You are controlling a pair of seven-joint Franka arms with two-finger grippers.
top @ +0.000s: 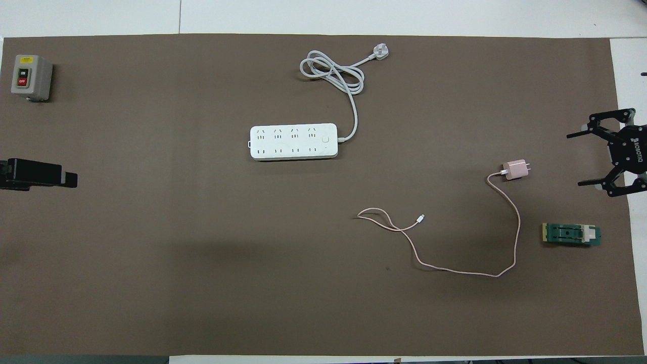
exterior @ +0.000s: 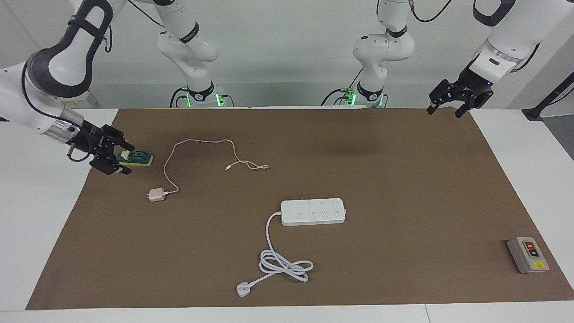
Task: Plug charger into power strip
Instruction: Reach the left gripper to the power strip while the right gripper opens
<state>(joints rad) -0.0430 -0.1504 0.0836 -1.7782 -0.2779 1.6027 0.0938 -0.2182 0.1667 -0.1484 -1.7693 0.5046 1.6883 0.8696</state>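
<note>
Nothing done yet. Charger (exterior: pixel 156 194) loose on worktop near my right gripper (exterior: pixel 113 152), unplugged from power strip (exterior: pixel 313 211). Both grippers wide, empty; left gripper (exterior: pixel 449 104) moves.

Around the power strip (top: pixel 293 142) the brown mat (top: pixel 151 263) lies bare except at 1 o'clock, where its coiled cord (top: pixel 333 76) and white plug (top: pixel 381 51) sit. The charger (top: pixel 514 170) has open mat on every side but 7 o'clock, where its pink cable (top: pixel 510 237) trails; a green block (top: pixel 572 234) lies near at 4 o'clock.
</note>
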